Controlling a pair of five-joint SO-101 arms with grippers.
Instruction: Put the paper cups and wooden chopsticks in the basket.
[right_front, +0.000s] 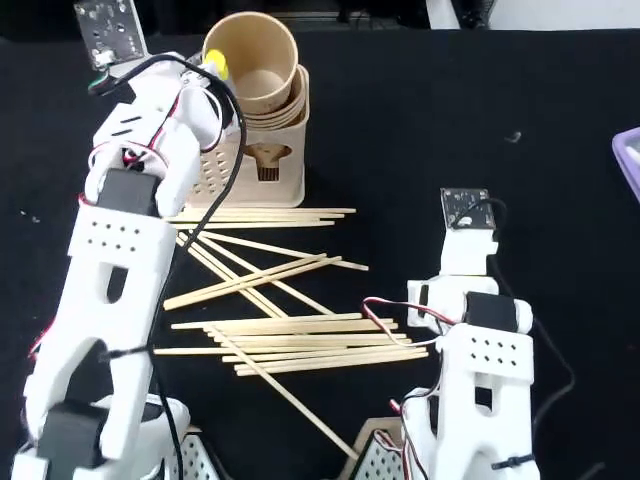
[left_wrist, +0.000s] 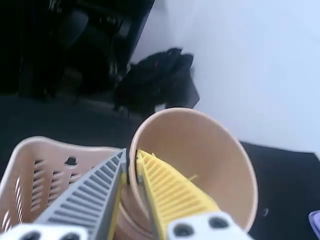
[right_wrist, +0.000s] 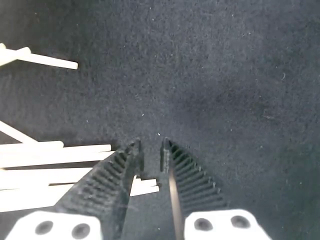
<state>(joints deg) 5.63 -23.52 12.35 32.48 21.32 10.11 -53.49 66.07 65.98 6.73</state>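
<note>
Your left arm (right_front: 110, 260) rises closest to the high camera and reaches over to the basket (right_front: 285, 165) at the far side of the table (right_front: 450, 120). Its left gripper (left_wrist: 131, 159) is closed on the rim of a paper cup (left_wrist: 200, 150), with the yellow finger inside the cup and the grey finger outside. That cup sits tilted on top of a stack of cups (right_front: 297, 108) nested in the basket. Your right gripper (right_wrist: 150, 147) hangs low over the black table with its jaws parted by only a narrow crack, and it holds nothing. Chopsticks (right_front: 290, 335) lie loose on the table between the basket and the arms' bases, crossing one another. The ends of a few lie right by the right gripper's tips.
</note>
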